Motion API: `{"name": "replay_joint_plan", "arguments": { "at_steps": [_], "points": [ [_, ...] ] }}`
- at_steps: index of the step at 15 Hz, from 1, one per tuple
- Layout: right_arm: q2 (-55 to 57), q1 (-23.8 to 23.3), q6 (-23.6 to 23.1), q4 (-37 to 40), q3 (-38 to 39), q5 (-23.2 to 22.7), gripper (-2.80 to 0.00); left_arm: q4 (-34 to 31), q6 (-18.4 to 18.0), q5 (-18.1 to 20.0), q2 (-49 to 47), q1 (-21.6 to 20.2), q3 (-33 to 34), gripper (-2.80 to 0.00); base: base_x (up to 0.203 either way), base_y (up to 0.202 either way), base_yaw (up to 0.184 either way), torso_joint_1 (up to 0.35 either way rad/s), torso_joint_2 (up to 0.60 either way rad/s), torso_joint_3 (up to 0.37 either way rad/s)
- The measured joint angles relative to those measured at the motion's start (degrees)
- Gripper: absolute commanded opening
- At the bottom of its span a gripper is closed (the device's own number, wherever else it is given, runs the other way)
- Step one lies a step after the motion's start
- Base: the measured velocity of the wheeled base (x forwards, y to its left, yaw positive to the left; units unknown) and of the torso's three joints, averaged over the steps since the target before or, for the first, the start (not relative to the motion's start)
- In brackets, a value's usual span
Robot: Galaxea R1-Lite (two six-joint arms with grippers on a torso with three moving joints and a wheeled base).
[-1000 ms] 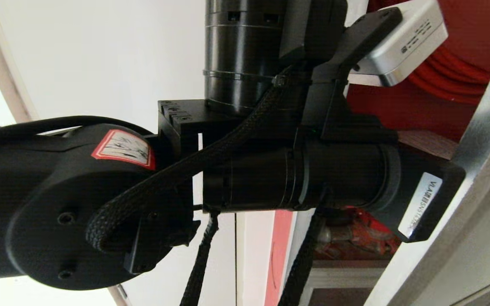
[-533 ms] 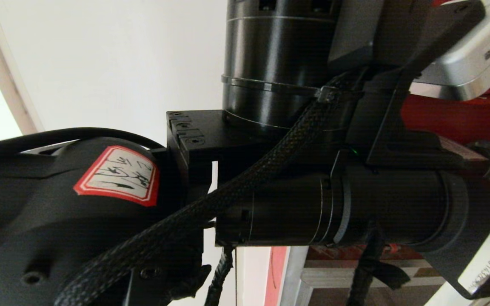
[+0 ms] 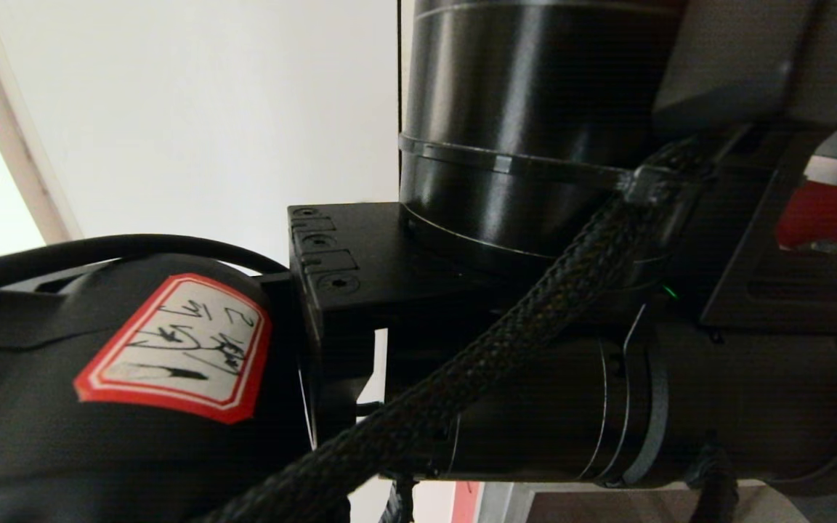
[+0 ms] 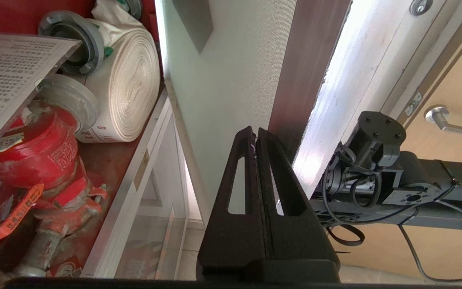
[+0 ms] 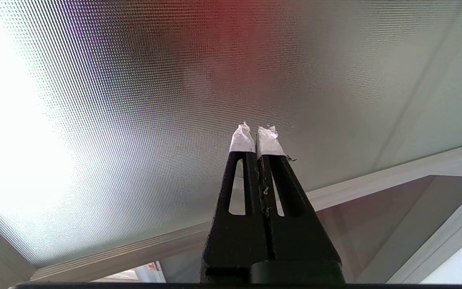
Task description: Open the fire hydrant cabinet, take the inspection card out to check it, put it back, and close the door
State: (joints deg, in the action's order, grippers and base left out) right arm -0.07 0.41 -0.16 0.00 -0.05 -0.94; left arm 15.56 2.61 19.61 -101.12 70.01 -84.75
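The inspection card (image 4: 8, 76), a thin white sheet printed with rows of small grey text, lies tilted inside the fire hydrant cabinet (image 4: 130, 176), over the red valve (image 4: 34, 160) and against the white rolled hose (image 4: 122, 88). The left gripper (image 4: 254, 132) is clenched and empty, outside the cabinet's silver frame. The right gripper (image 5: 257, 134), white-tipped, is clenched before patterned glass.
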Motion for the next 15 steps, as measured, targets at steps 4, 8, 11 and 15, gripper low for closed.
{"name": "replay_joint_plan", "arguments": {
  "at_steps": [4, 8, 11, 15],
  "points": [
    [0.00, 0.00, 0.00, 0.00, 0.00, 0.00, -2.80, -0.10, 0.00, 0.00, 0.38, 0.09, 0.11, -2.80, 0.000, 0.000, 0.000, 0.000, 0.00, 0.000],
    [0.00, 0.00, 0.00, 0.00, 0.00, 0.00, -2.80, -0.11, 0.00, 0.01, 0.57, 0.13, 0.43, -2.80, 0.000, 0.000, 0.000, 0.000, 0.00, 0.000],
    [0.00, 0.00, 0.00, 0.00, 0.02, 0.00, -2.80, -0.04, 0.00, -0.05, 0.77, 0.72, 0.85, -2.80, 0.000, 0.000, 0.000, 0.000, 0.00, 0.000],
    [0.00, 0.00, 0.00, 0.00, 0.02, 0.00, -2.80, -0.06, -0.02, -0.24, 1.07, 1.43, 1.04, -2.80, 0.000, 0.000, 0.000, 0.000, 0.00, 0.000]
  ]
}}
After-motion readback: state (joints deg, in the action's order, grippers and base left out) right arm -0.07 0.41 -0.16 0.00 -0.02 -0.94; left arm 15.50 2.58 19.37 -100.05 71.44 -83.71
